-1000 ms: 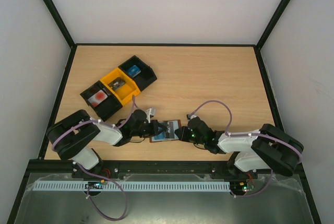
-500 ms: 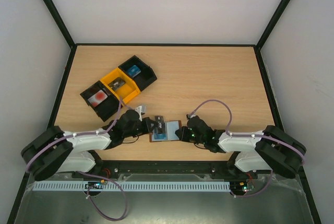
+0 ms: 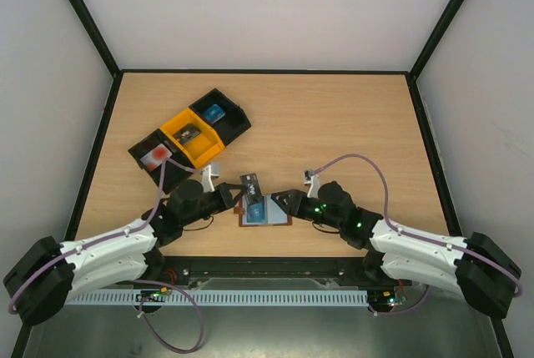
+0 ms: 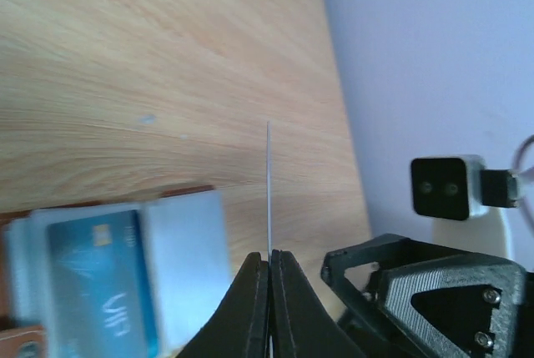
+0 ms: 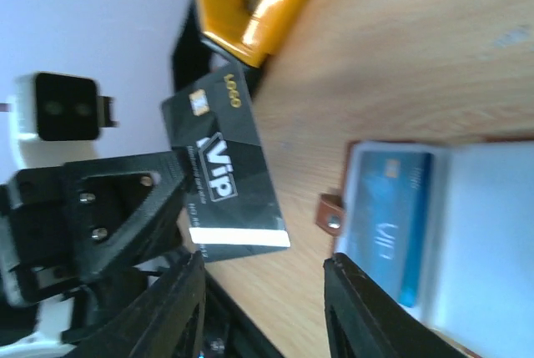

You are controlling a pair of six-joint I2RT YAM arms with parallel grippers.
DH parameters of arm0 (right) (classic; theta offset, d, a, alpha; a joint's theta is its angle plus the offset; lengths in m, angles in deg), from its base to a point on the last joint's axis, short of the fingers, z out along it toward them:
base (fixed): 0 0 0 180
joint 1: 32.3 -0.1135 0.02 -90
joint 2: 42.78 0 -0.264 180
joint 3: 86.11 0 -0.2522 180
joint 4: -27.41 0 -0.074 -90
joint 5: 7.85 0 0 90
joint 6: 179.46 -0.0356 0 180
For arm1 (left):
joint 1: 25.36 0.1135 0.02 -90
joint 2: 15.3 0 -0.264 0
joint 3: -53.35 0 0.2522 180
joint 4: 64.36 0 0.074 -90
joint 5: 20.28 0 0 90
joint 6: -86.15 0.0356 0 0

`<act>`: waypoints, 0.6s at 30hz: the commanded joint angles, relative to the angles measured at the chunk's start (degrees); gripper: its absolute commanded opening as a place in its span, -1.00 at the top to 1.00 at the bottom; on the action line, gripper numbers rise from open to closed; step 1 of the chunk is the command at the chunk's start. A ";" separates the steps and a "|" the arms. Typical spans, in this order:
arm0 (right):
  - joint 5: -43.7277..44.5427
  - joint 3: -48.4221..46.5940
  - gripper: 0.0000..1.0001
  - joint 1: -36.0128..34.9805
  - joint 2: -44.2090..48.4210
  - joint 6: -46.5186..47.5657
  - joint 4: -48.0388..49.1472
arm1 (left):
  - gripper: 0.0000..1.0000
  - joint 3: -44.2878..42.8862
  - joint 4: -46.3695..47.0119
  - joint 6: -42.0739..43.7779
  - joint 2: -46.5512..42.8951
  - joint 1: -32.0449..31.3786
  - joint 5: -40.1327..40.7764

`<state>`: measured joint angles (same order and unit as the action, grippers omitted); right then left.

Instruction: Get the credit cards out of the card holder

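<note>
The brown card holder [image 3: 269, 212] lies open near the table's front edge, with a blue credit card [image 3: 255, 209] in its pale pocket. The holder [image 5: 476, 208] and blue card [image 5: 385, 223] also show in the right wrist view. My left gripper [image 3: 239, 195] is shut on a dark grey credit card [image 3: 250, 184] and holds it just above and left of the holder. The left wrist view shows that card edge-on [image 4: 269, 183] between the closed jaws of the left gripper [image 4: 269, 255]. My right gripper [image 3: 280, 199] stands open at the holder's right end; between the fingers of the right gripper [image 5: 263, 262] there is nothing, and the grey card [image 5: 221, 174] hangs beyond them.
A row of trays sits at the back left: a black tray [image 3: 143, 163] with a white, red-blotched card, a yellow tray [image 3: 203, 146] with a dark card, and a black tray [image 3: 235, 121] with a blue card. Black frame posts edge the table.
The left gripper has drawn the dark grey card out of the holder and lifted it up and left. The right gripper has opened and let go of the holder; both hands have risen.
</note>
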<state>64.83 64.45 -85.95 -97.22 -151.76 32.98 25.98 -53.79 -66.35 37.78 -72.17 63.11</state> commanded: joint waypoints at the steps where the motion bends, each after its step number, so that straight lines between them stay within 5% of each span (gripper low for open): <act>1: -0.87 2.54 0.16 -0.26 4.53 -5.14 7.08 | 0.95 1.53 7.82 -3.57 -2.71 -0.35 -3.70; 9: -5.36 3.02 0.04 -0.26 3.61 -8.08 11.46 | 0.95 4.47 20.84 -7.97 -2.02 -3.01 -5.00; 18: -8.76 3.92 0.28 -0.29 2.92 -7.77 15.60 | 0.95 4.56 26.80 -8.78 1.73 -4.64 -4.57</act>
<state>58.36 67.79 -85.95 -94.29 -159.48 44.50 30.22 -32.91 -74.67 37.87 -76.01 58.20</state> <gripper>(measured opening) 0.392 0.030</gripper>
